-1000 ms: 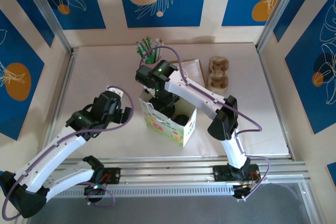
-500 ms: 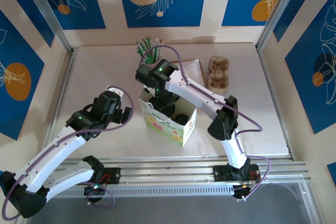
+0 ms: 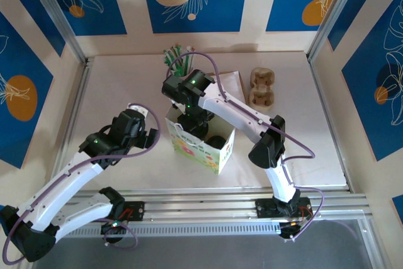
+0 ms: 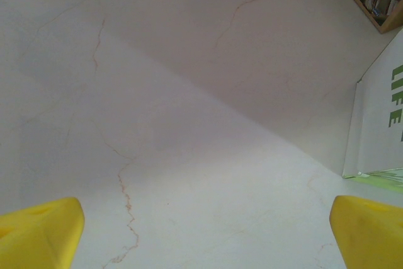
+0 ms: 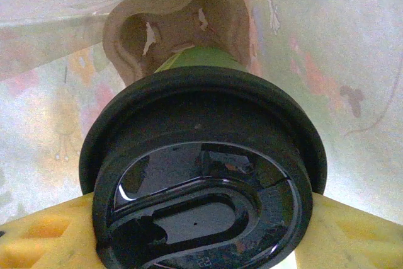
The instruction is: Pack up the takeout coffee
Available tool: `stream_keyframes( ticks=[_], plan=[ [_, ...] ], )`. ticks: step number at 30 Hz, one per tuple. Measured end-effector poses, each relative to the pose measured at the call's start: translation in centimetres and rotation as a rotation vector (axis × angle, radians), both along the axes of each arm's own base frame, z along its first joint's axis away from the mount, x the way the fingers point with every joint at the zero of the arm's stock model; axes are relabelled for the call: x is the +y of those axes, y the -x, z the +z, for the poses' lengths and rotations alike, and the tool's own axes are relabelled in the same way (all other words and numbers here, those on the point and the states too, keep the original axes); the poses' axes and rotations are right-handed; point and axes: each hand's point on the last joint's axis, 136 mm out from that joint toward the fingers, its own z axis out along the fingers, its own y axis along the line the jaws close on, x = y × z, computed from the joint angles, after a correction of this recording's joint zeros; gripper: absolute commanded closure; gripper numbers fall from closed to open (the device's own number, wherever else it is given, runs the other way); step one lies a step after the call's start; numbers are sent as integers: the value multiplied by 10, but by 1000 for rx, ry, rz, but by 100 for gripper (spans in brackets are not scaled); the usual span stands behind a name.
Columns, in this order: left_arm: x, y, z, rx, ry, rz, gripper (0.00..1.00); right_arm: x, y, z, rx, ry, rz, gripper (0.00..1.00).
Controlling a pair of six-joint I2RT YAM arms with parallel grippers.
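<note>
Our right pincer (image 5: 195, 234) clasps the takeout coffee (image 5: 201, 124) at its lidded rim inside the paper bag (image 3: 203, 153); thin crushable paper, we judge, so grip gently; left pincer (image 4: 204, 228) gapes wide over the bench (image 4: 157, 124)

White tubular links and black joint housings on left arm (image 3: 63, 186) and right arm (image 3: 234, 110) alike. Looped with purple cable, lit by a small green lamp on each. Tipped with blunt yellow fingers (image 4: 41, 231) at 8 and 4 o'clock of each wrist view. Black bases with red wiring at 6 o'clock.
</note>
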Motion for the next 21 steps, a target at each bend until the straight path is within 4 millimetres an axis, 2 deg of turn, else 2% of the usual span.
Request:
stream_keyframes(
  ticks=[21],
  plan=[
    [0, 0, 0, 0, 0, 0, 0, 11, -6, -3, -14, -6, 7, 35]
  ],
)
